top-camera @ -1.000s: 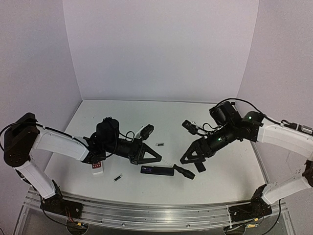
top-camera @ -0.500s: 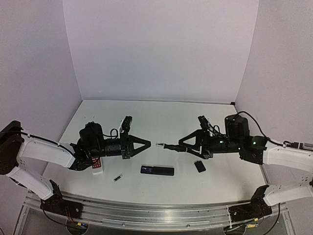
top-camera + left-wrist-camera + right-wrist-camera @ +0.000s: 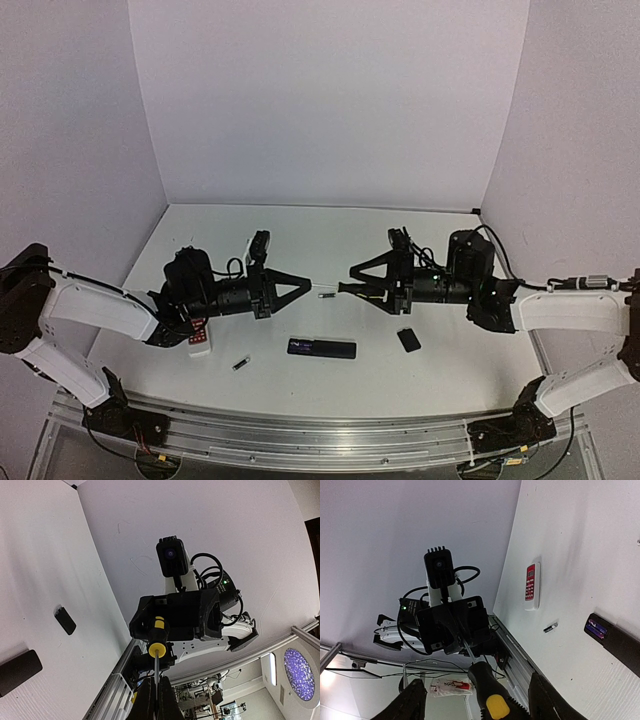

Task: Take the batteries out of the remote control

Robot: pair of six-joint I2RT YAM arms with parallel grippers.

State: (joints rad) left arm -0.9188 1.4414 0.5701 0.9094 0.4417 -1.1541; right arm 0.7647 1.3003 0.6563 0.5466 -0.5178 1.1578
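The left gripper (image 3: pixel 302 285) is clamped shut on the thin shaft of the screwdriver (image 3: pixel 157 645). The tool is held level above the table (image 3: pixel 300 225), handle toward 3 o'clock. The right gripper (image 3: pixel 480 702) faces it with fingers (image 3: pixel 412 702) apart, one on each side of the yellow-and-black handle. Gaps show on both sides, so no grip. The dark remote (image 3: pixel 321 348) lies flat at 6 o'clock of the tool with its compartment open; purple battery cells show inside. One loose battery (image 3: pixel 241 363) lies on the table at 8 o'clock of that remote, near it. The black cover (image 3: pixel 408 340) is at 3 o'clock of it. The white remote (image 3: pixel 200 340) is at 9 o'clock, well apart.
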